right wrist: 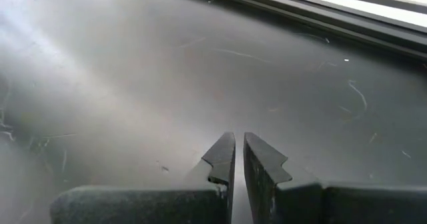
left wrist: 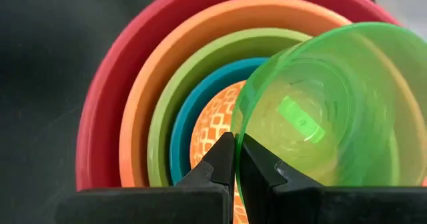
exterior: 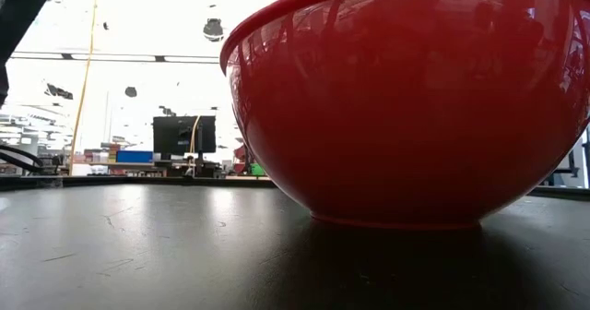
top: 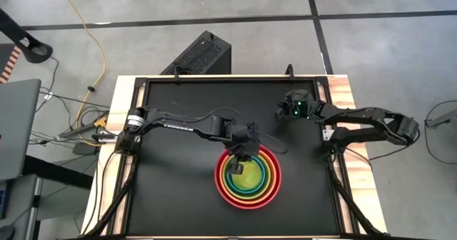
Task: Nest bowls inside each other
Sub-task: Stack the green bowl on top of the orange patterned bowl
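Observation:
A large red bowl (top: pixel 275 184) (exterior: pixel 415 107) stands on its base on the black table. Orange (left wrist: pixel 143 97), olive-green (left wrist: pixel 167 111), blue (left wrist: pixel 183 127) and tan dotted (left wrist: pixel 210 127) bowls sit nested inside it. The small bright green bowl (left wrist: pixel 327 111) is tilted over the middle of this nest, with my left gripper (top: pixel 243 156) (left wrist: pixel 237 147) shut on it. My right gripper (top: pixel 287 110) (right wrist: pixel 239 144) waits at the far right of the table. It is shut on nothing and points down at bare tabletop. My left gripper pinches the green bowl's rim (left wrist: pixel 241 121) on the side toward the table's far left, one finger inside the bowl and one outside. The fingers slant down from that side. The bowl is tilted, its opening toward the wrist; I cannot tell whether its base touches the tan bowl.
A raised black frame (top: pixel 214 78) runs around the table, with light wooden boards (top: pixel 121 90) outside it. A black box (top: pixel 203 54) and cables lie on the floor beyond the far edge. Bare tabletop lies left and right of the nest.

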